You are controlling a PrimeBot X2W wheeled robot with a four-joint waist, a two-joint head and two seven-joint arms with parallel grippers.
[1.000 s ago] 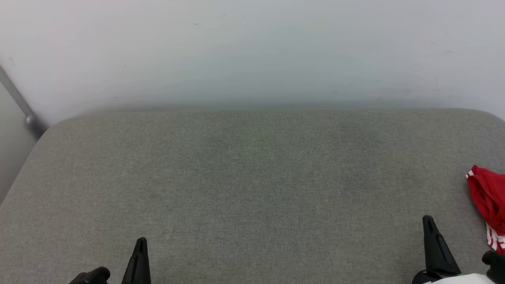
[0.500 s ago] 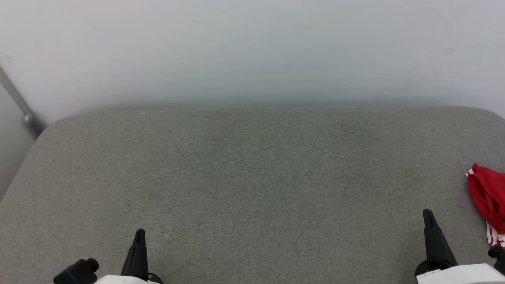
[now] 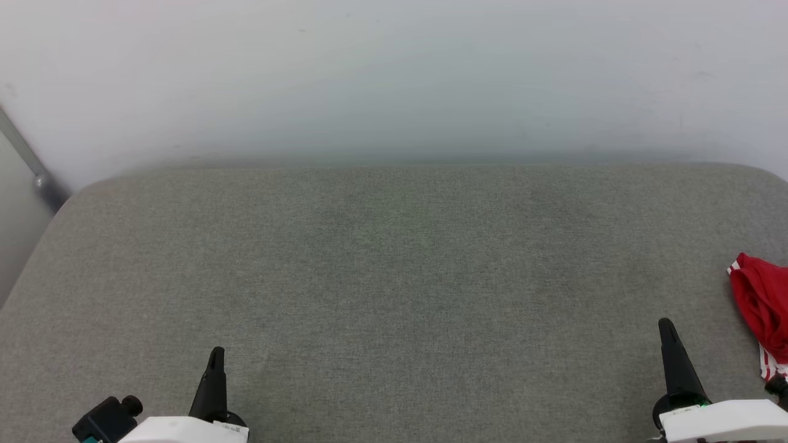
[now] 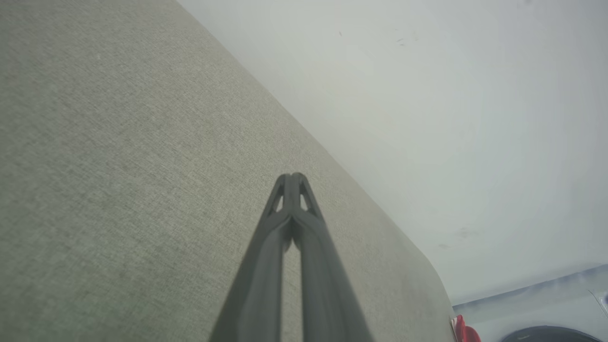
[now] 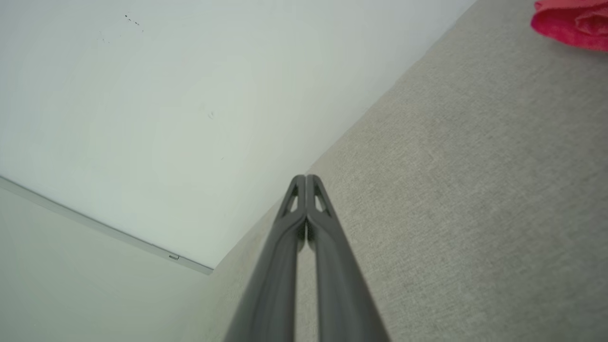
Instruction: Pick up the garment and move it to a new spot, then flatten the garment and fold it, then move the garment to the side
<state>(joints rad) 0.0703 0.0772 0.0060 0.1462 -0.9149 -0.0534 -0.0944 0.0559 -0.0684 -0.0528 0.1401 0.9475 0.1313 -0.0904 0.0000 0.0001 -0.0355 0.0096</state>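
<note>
Garment [image 3: 762,304], a bunched red jersey with striped white trim, lay at the far right of the grey fabric surface [image 3: 394,264] in the head view, partly cut off by the frame. A reach from there could well nudge it over that side, or snag only one layer. Low in the view, the left gripper [image 3: 217,352] and right gripper [image 3: 665,323] pointed up, well apart; the right one was near the jersey but not touching it.

In the left wrist view, the left gripper [image 4: 292,178] had its fingers pressed together, holding nothing, above bare fabric.

In the right wrist view, the right gripper [image 5: 306,178] was likewise clamped together and empty, with the jersey [image 5: 572,23] at the top right.
</note>
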